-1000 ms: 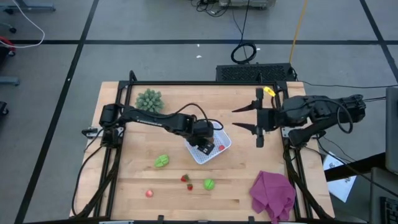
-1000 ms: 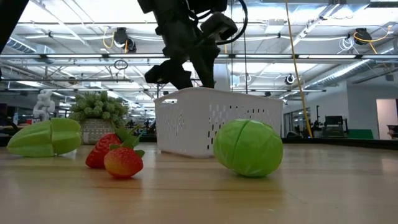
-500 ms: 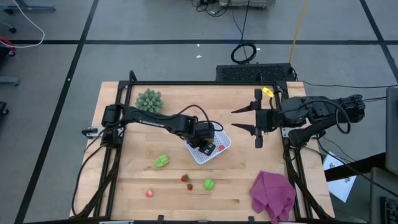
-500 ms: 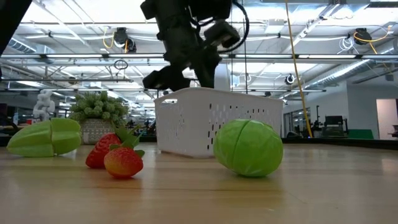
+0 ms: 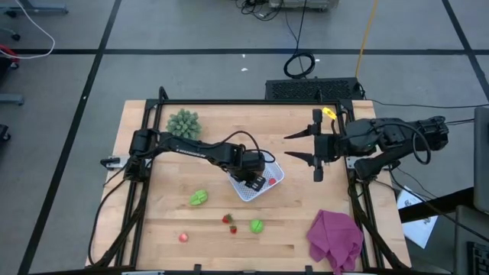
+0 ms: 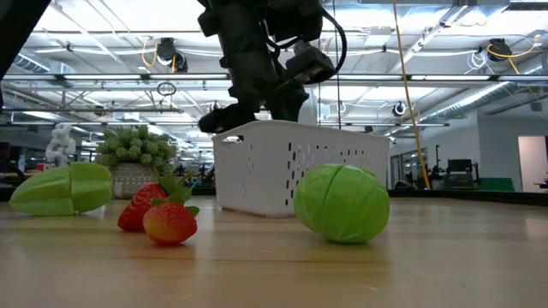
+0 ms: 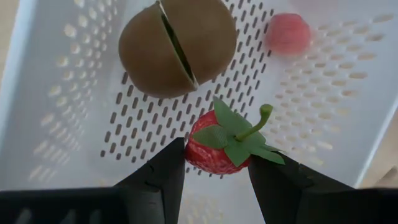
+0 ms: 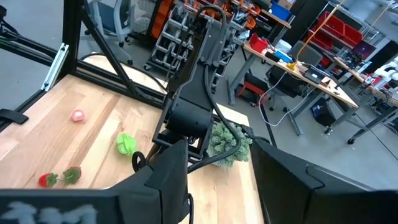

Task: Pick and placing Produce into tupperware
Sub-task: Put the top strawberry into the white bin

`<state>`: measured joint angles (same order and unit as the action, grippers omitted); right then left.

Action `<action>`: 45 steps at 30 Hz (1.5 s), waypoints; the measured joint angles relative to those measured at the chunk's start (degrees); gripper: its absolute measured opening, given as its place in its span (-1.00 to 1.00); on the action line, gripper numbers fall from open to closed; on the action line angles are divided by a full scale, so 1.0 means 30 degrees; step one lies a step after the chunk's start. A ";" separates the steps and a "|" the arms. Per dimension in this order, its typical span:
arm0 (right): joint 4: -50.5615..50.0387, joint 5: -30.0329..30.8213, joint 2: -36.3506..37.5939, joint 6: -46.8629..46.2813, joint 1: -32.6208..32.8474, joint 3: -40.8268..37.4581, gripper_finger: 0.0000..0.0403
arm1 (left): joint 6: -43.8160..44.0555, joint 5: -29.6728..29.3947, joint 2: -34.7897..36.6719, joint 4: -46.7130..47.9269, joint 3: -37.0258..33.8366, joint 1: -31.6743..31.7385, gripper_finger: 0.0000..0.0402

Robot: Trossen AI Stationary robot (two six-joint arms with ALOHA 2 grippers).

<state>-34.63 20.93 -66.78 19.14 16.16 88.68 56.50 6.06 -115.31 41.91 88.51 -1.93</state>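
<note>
The white perforated tupperware [image 5: 276, 177] stands mid-table, also plain in the low view [image 6: 300, 167]. My left gripper [image 5: 252, 169] is over it, shut on a red strawberry [image 7: 217, 149]. On the tupperware's floor lie a brown round piece [image 7: 177, 46] and a pink ball [image 7: 287, 32]. Loose produce rests on the table near the front edge: a green leafy piece [image 5: 199, 198], two strawberries [image 5: 229, 222], a green round piece [image 5: 257, 226] and a pink ball [image 5: 183, 237]. My right gripper [image 5: 304, 147] waits open in the air at the table's right side. My left gripper pinches the strawberry's red body [image 7: 202, 155] between its two fingers [image 7: 168, 171], coming from above and pointing down into the tupperware. The green leaf cap and stem [image 7: 245, 134] point away from the fingers. Whether the strawberry touches the perforated floor, I cannot tell.
A spiky green plant [image 5: 183, 122] stands at the far left of the table. A purple cloth [image 5: 335, 238] lies crumpled at the near right corner. Bare wood shows between the tupperware and the right arm. Black frame rails run along both table sides.
My left gripper has sunk a little toward the tupperware's rim and tipped slightly, still shut on the strawberry. The loose produce and my right arm have kept still.
</note>
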 joint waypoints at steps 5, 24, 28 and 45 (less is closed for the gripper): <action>0.0000 0.0000 0.0000 0.0000 0.0000 0.0000 -0.15 | -0.0229 -0.0148 0.0022 0.0000 0.0000 0.0000 -0.21; -0.0260 -0.0001 0.0000 0.0000 0.0004 0.0000 -0.15 | -0.1438 -0.0545 0.0029 -0.0073 0.0000 0.0278 -0.21; -0.0262 0.0000 0.0000 0.0000 0.0000 0.0000 -0.15 | -0.1248 -0.0553 0.0029 -0.0276 0.0000 0.0095 -0.21; -0.0364 -0.0007 0.0000 -0.0005 0.0007 0.0000 -0.15 | -0.1132 -0.0679 0.0036 -0.1042 -0.0007 -0.0007 -0.21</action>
<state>-35.73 20.91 -66.78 19.12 16.19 88.68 53.10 4.02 -115.20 38.79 88.49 -1.96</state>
